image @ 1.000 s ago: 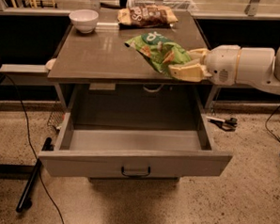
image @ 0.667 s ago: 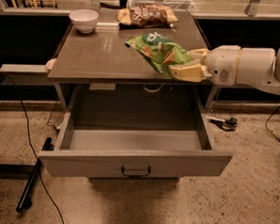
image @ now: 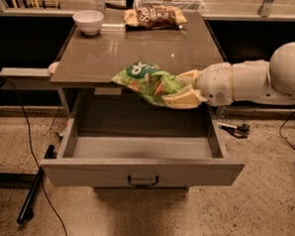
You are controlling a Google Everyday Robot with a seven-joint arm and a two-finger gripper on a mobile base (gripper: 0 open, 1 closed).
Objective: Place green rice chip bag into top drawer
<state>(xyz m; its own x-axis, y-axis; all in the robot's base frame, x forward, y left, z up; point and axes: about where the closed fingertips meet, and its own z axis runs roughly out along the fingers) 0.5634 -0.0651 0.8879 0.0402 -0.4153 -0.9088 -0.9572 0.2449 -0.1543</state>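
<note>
Green rice chip bag [image: 148, 82]: in the camera view, the only one I have, I see it held at the front edge of the cabinet top [image: 116, 56], toward the front right corner, overhanging the open cavity below.
Gripper [image: 184, 91]: it comes in from the right side, its cream fingers [image: 188, 98] pinched on the bag's right end; I read it as holding the bag.
Bag axis: long axis runs left to right, stretching away from the gripper toward the left, slightly tilted.
Top drawer [image: 142, 169]: pulled fully out toward me, handle [image: 143, 181] centred on the front panel; nothing shows inside it.
Key relation: the bag lies above the drawer's rear edge, so I judge the coming move calls for travel forward and down, toward the drawer's middle, before any release.
Risk: I judge the loose left end could catch the top's front edge.
Other items: white bowl [image: 88, 21] at the back left corner; brown snack bag [image: 155, 16] along the back edge.
</note>
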